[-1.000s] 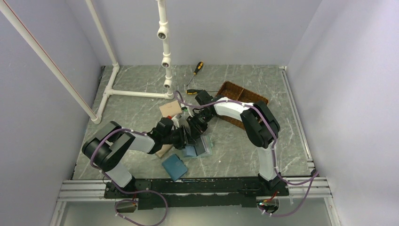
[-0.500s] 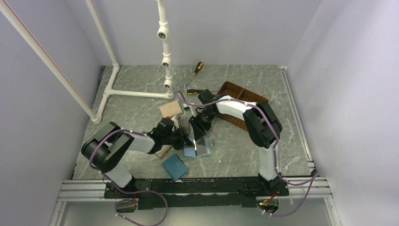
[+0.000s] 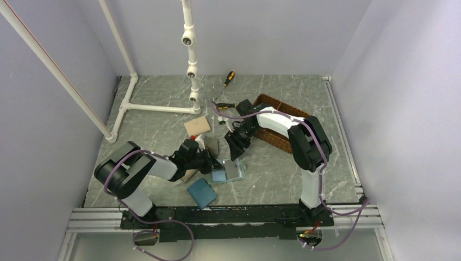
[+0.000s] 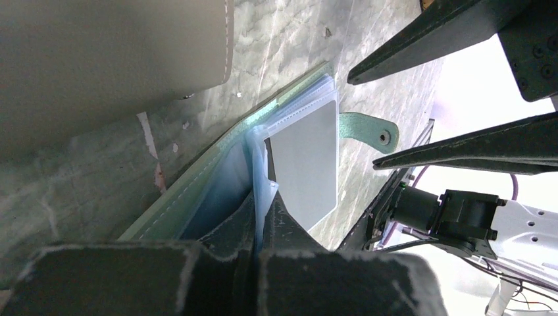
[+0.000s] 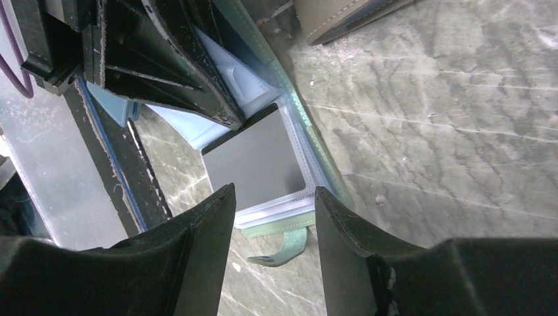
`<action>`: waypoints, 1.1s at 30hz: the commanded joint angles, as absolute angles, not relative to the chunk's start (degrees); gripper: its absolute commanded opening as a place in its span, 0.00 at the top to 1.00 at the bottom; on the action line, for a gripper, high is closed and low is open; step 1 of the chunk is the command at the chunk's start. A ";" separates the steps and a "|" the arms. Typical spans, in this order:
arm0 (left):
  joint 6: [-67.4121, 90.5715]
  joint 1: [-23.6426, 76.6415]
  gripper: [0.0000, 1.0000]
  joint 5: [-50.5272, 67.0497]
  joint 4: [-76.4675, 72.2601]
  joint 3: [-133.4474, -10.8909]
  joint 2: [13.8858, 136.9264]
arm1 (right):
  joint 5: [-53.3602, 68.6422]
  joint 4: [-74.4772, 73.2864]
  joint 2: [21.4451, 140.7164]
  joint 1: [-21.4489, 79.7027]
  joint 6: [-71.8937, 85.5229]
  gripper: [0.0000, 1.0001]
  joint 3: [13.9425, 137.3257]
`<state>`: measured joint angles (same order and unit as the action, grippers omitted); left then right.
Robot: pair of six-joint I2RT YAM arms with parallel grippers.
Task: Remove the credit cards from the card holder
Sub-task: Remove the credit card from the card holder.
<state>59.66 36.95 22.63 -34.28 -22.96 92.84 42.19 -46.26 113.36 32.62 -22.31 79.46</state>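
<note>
The sage-green card holder [image 3: 231, 173] lies open on the table, with its pale blue sleeves up. My left gripper [image 3: 211, 161] is shut on a pale blue sleeve [image 4: 262, 178] near the holder's middle. One card sits in a clear sleeve; it looks pale grey in the left wrist view [image 4: 306, 164] and dark in the right wrist view [image 5: 256, 161]. The holder's green snap strap [image 5: 284, 245] curls off its edge. My right gripper [image 3: 236, 147] is open and empty, just above and beyond the holder [image 5: 273, 197]. The other cards are hidden.
A dark blue wallet [image 3: 202, 192] lies near the front. A tan wallet [image 3: 197, 126] and a grey-brown one [image 3: 215, 144] lie behind the holder. A woven basket [image 3: 280, 120] stands at the right. Two screwdrivers [image 3: 230, 79] and a white pipe frame [image 3: 190, 60] are at the back.
My right gripper has pulled back and to the right, away from the holder, and is now open above it. My left gripper has closed on the sleeve.
</note>
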 commanded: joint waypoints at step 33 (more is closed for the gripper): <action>56.34 36.37 1.00 14.61 -33.20 -20.34 88.62 | 47.99 -48.85 115.81 33.39 -21.50 0.55 81.57</action>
<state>57.93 36.84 17.91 -34.28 -21.19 89.80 45.58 -48.01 116.99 33.17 -20.97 79.64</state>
